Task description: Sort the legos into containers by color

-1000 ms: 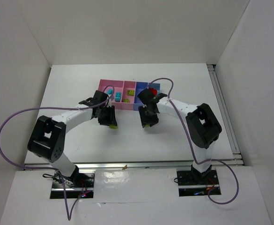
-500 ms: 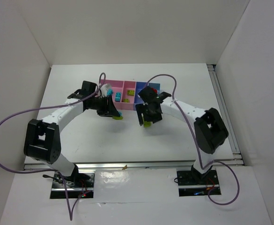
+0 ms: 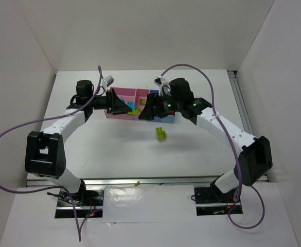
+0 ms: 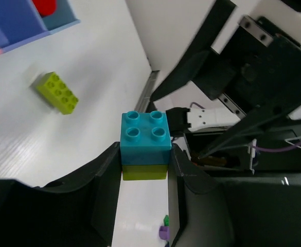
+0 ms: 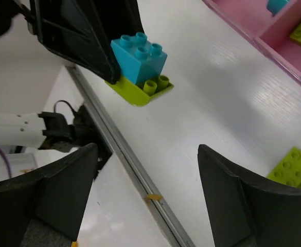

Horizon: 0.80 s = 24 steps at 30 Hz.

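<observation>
My left claw (image 4: 145, 152) pinches a small cyan plastic brick (image 4: 145, 135) stacked on a flat lime green piece (image 4: 145, 172), held in the air near the row of joined pink and blue plastic bins (image 3: 123, 93). My right claw (image 5: 145, 154) faces it, fingers spread wide, gripping nothing. A loose lime green brick (image 3: 161, 133) lies on the white table (image 3: 114, 149), apart from the bins' front wall, with bare surface showing all round it.
</observation>
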Available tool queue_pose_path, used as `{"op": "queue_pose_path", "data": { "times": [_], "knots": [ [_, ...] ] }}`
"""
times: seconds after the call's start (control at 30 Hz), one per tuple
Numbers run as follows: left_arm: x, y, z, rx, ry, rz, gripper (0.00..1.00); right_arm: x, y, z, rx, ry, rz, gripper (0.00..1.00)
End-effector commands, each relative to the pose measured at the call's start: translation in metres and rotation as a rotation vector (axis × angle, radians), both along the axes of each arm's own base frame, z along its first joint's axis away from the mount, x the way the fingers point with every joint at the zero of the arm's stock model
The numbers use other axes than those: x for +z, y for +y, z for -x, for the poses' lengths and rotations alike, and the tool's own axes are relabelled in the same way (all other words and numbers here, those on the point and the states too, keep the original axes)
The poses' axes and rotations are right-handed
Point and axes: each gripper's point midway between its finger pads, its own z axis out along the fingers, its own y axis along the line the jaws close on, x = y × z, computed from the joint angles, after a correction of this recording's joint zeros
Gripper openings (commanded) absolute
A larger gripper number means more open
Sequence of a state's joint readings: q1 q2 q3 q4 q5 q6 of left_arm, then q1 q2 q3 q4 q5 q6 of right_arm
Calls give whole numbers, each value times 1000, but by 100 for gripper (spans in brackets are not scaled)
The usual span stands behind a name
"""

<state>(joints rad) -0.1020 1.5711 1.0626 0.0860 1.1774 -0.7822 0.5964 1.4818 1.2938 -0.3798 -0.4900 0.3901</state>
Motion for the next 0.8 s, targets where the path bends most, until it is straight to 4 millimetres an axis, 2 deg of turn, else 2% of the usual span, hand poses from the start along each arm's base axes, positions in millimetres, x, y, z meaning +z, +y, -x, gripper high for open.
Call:
{"op": "queue_pose_path", "data": {
  "times": [0.0,0.03,0.1,0.13,0.23,0.3,0.33,0.37,0.47,0.6,0.7,0.77],
  "knots": [
    [41,-2,13,-89,-109,119,0,31,17,1,131,0,-215,85],
    [45,-3,13,-88,-118,129,0,36,16,-4,136,-21,-256,83],
    [48,-3,14,-96,-132,153,0,38,16,-1,147,20,-311,81],
    [52,-3,14,-97,-146,160,0,48,16,-7,150,-22,-355,79],
    [54,-3,18,-109,-154,181,0,43,20,-8,177,41,-395,78],
    [54,-3,19,-109,-141,192,0,54,23,-10,176,24,-434,78],
    [56,-3,19,-111,-164,195,0,49,24,-9,183,38,-438,78],
    [56,-3,19,-111,-164,195,0,54,24,-11,186,21,-452,78],
    [51,-3,18,-109,-144,187,0,49,28,-13,204,50,-451,78],
    [54,-3,19,-110,-163,186,0,42,30,-14,209,72,-450,70],
    [54,-3,19,-110,-163,186,0,53,34,-9,238,66,-485,67],
    [54,-3,19,-110,-163,186,0,47,35,-8,243,86,-484,64]
  ]
}}
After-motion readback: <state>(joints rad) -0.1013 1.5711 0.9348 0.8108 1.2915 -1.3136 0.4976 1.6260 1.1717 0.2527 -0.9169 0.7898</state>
